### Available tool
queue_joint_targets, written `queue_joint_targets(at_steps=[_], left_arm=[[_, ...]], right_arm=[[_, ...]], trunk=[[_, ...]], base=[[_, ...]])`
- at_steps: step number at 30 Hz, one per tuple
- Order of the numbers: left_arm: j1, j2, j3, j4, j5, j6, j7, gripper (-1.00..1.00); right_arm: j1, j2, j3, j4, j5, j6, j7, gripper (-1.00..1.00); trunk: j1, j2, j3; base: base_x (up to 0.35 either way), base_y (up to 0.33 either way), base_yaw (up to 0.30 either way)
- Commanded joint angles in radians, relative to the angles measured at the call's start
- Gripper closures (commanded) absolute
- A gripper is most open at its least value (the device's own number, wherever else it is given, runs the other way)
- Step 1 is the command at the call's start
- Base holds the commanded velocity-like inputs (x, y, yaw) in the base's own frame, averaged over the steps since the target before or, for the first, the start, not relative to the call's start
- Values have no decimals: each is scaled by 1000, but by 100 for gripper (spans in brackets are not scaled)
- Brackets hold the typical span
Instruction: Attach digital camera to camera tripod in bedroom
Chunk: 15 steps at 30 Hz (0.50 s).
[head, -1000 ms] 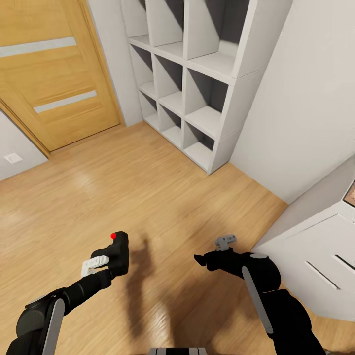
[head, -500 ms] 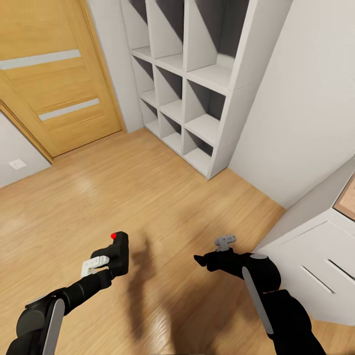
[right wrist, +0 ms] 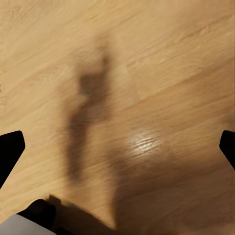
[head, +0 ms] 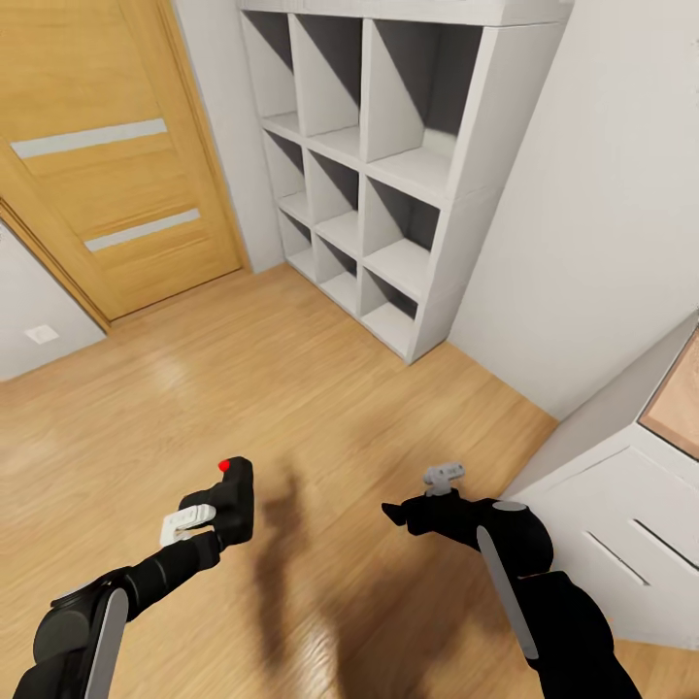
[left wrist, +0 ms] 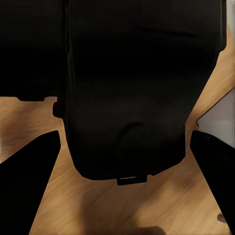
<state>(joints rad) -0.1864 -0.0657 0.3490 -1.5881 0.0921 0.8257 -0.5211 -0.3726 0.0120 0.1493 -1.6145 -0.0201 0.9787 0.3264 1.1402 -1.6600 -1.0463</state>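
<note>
Floor (head: 291,388) of light wood spreads below both arms, with an oak door (head: 107,165) on the left and a white cube shelf (head: 388,165) against the wall. The left gripper (head: 225,510) holds the digital camera (head: 234,495) above the floor, red button up. The right gripper (right wrist: 117,147) is empty, its fingers spread wide.

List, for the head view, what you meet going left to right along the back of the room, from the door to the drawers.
Wooden door → white cube shelf → plain white wall → white cabinet with drawers.
</note>
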Motion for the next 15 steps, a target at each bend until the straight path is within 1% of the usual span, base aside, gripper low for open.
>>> queue_joint_targets(at_steps=[1, 6, 15], left_arm=[[-1, -1, 2, 0, 9, 9, 1, 100], [-1, 0, 2, 1, 8, 9, 1, 100], [-1, 0, 2, 2, 7, 10, 1, 100]], right_arm=[[0, 0, 0, -1, -1, 5, 0, -100], [0, 0, 1, -1, -1, 6, 0, -100], [0, 0, 1, -1, -1, 6, 0, -100]], trunk=[[-4, 7, 4], [-23, 42, 28], [-58, 105, 71]], base=[[0, 0, -13], [0, 0, -44], [0, 0, -92]])
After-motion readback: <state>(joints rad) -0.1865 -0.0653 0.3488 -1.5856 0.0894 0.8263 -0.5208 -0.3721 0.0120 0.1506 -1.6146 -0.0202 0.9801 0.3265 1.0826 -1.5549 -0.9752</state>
